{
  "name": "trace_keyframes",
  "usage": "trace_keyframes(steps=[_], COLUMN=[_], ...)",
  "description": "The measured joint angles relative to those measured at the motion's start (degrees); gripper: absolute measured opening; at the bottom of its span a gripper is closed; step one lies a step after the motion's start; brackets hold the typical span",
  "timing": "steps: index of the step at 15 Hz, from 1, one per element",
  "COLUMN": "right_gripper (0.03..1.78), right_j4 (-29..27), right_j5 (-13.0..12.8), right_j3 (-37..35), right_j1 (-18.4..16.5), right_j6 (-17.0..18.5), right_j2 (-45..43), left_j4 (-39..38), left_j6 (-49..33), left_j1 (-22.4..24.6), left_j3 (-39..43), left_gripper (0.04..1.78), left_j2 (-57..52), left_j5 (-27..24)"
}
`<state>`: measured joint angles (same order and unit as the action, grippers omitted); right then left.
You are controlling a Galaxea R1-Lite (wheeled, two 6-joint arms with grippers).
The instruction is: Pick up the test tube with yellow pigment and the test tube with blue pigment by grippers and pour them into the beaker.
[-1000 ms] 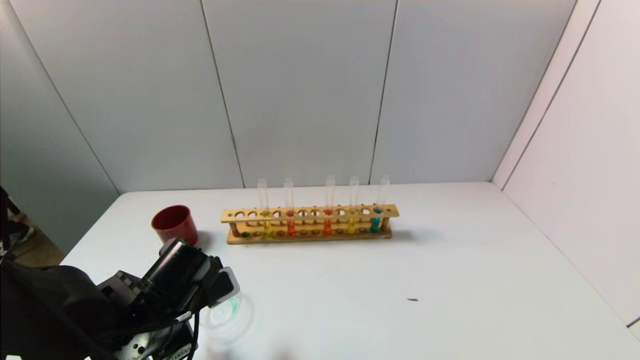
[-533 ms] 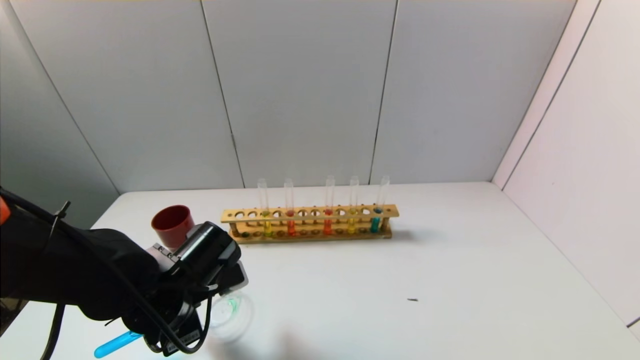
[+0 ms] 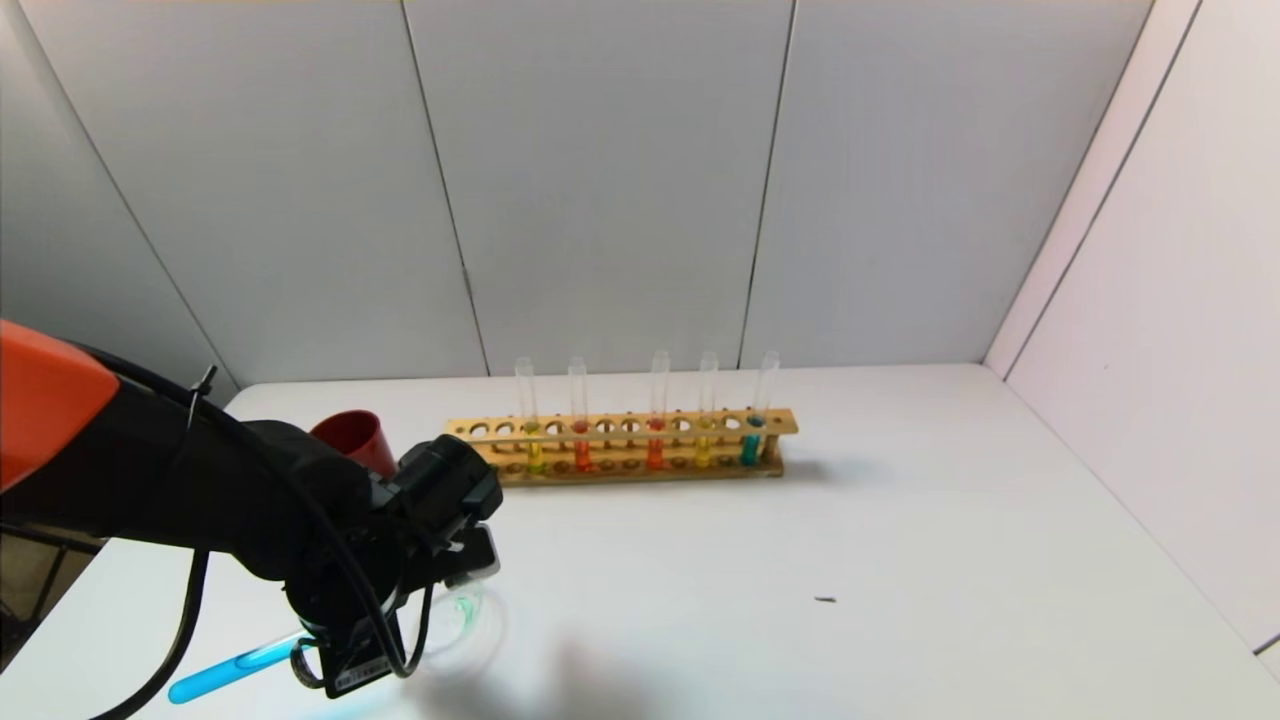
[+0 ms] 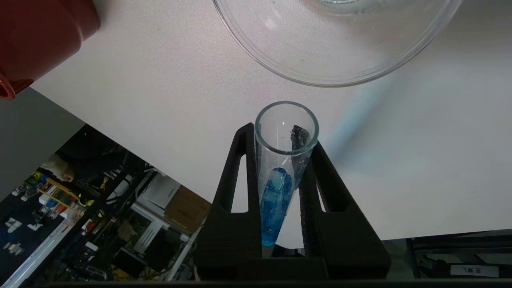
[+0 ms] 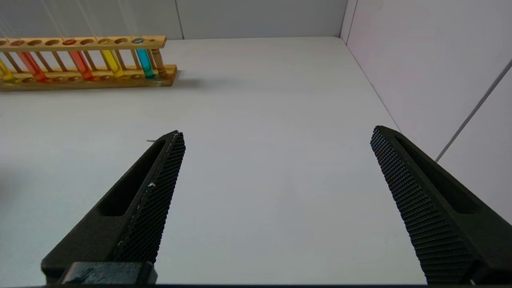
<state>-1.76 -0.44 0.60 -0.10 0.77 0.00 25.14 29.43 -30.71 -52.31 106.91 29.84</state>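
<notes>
Blue-pigment test tube (image 4: 285,168), slim clear glass with bright cyan liquid, sits clamped between the fingers of the left claw (image 4: 280,140), tilted with its open mouth towards the low clear glass beaker (image 4: 340,44) at twelve o'clock in the wrist view. On the white desk (image 3: 800,560), the dark-red cup (image 3: 350,438) stands behind the arm. Right claw (image 5: 276,172) hangs spread wide, empty, the wooden tube rack (image 5: 84,64) far off.

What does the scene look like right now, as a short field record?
left gripper: shut on the blue test tube, tilted, mouth near the beaker
blue liquid: in the tube's closed end
right gripper: open, holding nothing, over bare table
rack: five tubes standing
red cup: behind left arm
</notes>
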Motion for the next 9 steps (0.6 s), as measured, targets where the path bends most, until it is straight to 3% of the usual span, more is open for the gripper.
trace_keyframes(steps=[9], right_gripper=[1.7], right_j4=[0.0], right_j5=[0.0], right_j3=[0.0], right_j1=[0.0], right_j6=[0.0], right_j2=[0.0], left_j4=[8.8], left_j6=[0.8], left_j1=[-0.1], left_j3=[-5.1], left_gripper=[0.32], left_j2=[4.7], left_j5=[3.1])
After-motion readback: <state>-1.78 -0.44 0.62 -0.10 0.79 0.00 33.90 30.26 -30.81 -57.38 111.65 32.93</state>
